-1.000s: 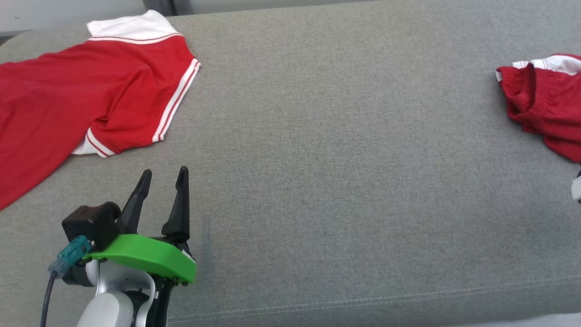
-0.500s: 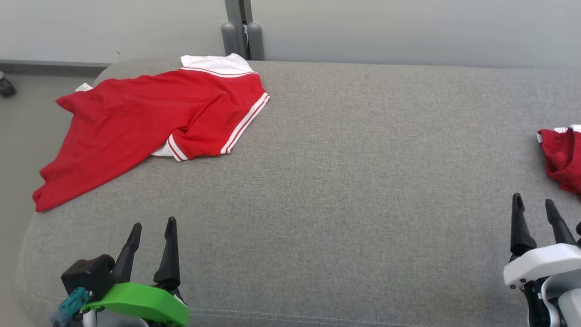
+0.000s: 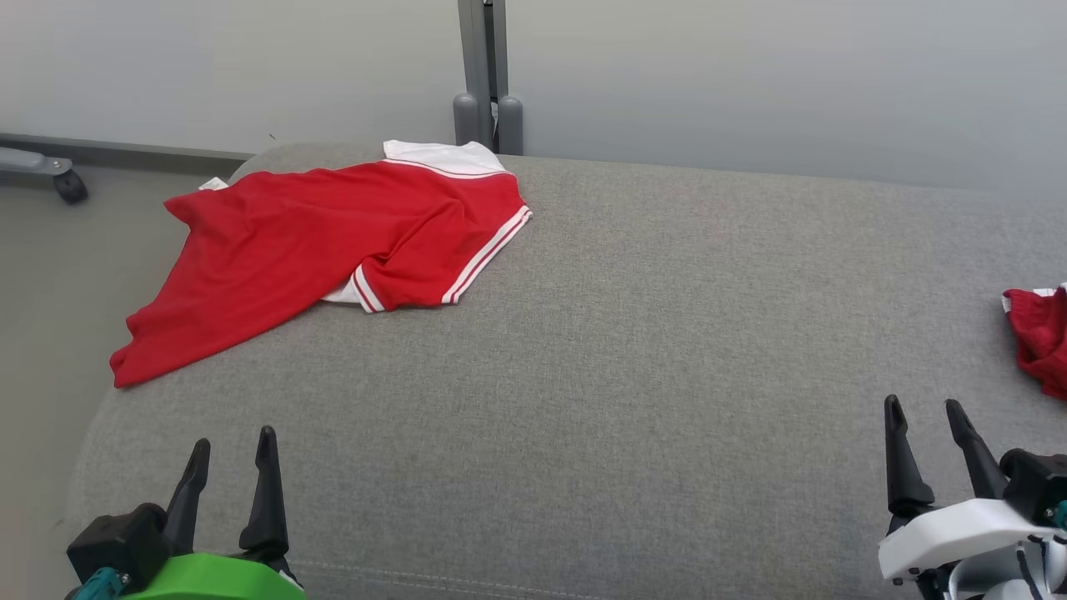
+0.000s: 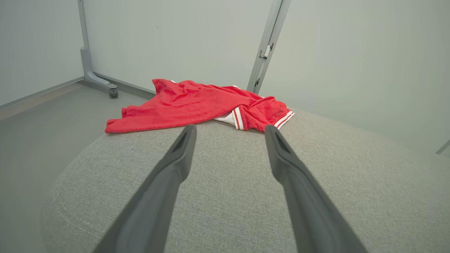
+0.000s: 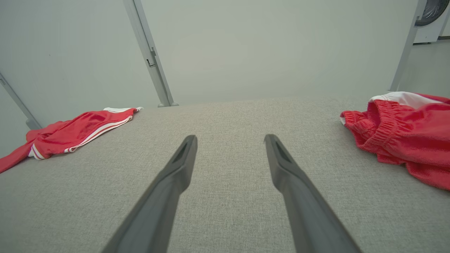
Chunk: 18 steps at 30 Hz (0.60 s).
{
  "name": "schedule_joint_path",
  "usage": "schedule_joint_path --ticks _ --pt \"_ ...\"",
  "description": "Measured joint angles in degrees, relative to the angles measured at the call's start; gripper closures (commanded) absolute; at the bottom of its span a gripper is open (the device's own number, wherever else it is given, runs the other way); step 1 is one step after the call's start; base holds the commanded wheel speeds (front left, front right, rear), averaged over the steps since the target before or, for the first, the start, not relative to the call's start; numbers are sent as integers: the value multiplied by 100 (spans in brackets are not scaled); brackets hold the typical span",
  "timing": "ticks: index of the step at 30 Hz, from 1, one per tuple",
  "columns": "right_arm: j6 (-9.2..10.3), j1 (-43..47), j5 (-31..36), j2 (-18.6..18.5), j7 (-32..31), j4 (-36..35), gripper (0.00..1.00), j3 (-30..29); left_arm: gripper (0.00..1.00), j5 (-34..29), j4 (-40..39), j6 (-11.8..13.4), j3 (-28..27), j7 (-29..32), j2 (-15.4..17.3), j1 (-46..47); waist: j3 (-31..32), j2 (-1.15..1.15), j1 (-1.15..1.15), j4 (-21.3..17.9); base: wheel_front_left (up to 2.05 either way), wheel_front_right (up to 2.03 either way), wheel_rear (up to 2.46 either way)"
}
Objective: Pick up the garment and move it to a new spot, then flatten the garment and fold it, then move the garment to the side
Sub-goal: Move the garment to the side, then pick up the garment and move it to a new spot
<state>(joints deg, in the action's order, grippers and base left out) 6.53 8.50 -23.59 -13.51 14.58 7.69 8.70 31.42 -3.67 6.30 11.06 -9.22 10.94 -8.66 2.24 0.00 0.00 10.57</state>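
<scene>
Left gripper (image 3: 233, 436) and right gripper (image 3: 923, 402) hover spread, empty, well above cushion (image 3: 625, 333)

1. The shirt (image 3: 317, 242) lies on the cushion's (image 3: 650, 333) far left corner, one end reaching its left edge.
2. The shorts (image 3: 1038, 337) lie at the cushion's right side.
3. A post (image 3: 483, 83) stands behind the cushion's far edge.

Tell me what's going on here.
Nothing is being handled yet. Both the left gripper and right gripper hover open and empty over the near edge of the grey cushion. A red shirt with white trim lies at its far left; a crumpled red garment sits at the right edge. Neither is touched.
</scene>
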Motion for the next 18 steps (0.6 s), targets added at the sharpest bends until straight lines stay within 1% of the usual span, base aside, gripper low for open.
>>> schedule_joint_path --ticks 7,13,15,18 --pt "12 171 179 151 0 -294 0 105 0 5 -16 0 -105 -45 99 -79 -116 0 0 -88 0 0 0" --pt "16 209 435 110 0 -689 0 12 0 16 -57 0 -309 -64 158 62 -357 0 0 -204 0 0 0" --pt "57 269 542 45 0 -816 0 -74 0 16 -71 0 -310 -94 120 237 -456 0 0 -211 0 0 0" --pt "58 283 614 3 0 -913 0 -152 0 16 -67 0 -279 -99 63 384 -538 0 0 -179 0 0 0"
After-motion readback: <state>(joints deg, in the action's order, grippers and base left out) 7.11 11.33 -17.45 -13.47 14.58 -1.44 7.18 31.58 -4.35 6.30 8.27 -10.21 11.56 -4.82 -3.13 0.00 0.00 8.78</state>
